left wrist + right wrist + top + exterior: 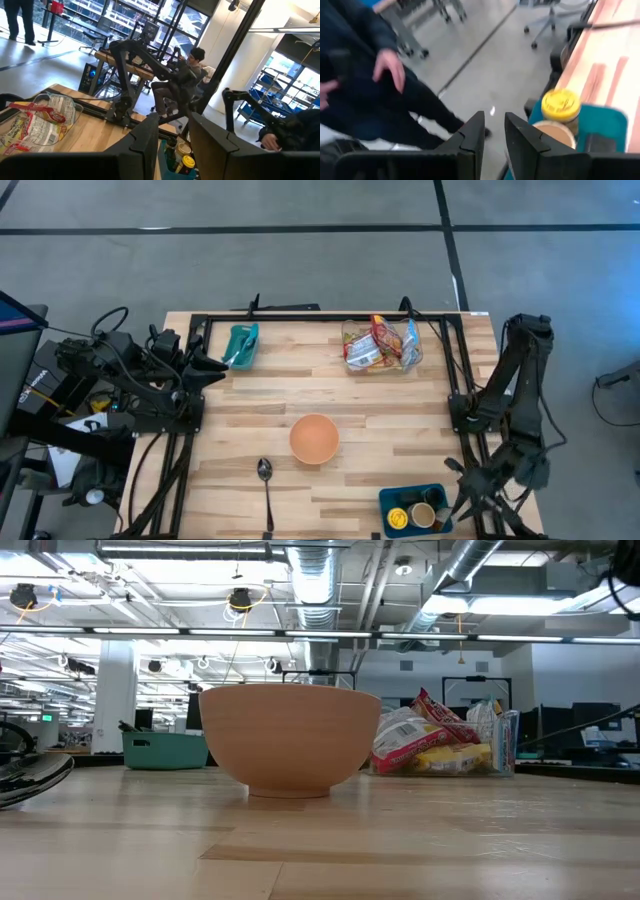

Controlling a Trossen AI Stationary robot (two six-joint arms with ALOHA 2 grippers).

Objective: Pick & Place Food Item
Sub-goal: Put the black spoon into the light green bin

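A clear tub of snack packets (380, 345) stands at the table's far right; it also shows in the low view (440, 745) and the left wrist view (35, 120). An orange bowl (314, 438) rests on its foot at the centre. A blue bin (440, 498) at the near right corner holds jars, one with a yellow lid (561, 104). My right gripper (494, 135) hangs beside that bin near the table's right edge, its fingers a narrow gap apart and empty. My left gripper (174, 137) waits level at the table's left side (215, 368), slightly open and empty.
A teal bin (243, 345) sits at the far left and a metal spoon (266, 485) lies near the front edge. A black frame (330, 315) borders the table. People show in the room beyond; one stands close to the near right corner (385, 65).
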